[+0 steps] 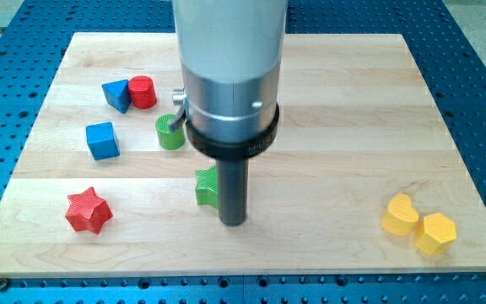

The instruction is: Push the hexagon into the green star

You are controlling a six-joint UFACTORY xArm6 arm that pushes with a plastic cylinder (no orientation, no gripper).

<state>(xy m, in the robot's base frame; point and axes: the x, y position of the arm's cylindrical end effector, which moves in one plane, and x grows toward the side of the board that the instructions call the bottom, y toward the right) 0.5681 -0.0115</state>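
While my tip [233,221] rests bare beside the green star [207,187], the yellow hexagon [435,233], far right of it, awaits approach from beyond.

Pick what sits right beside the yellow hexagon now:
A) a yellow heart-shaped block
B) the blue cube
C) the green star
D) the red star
A: the yellow hexagon sits at the view's lower right against the yellow heart-shaped block, far from my tip beside the green star.
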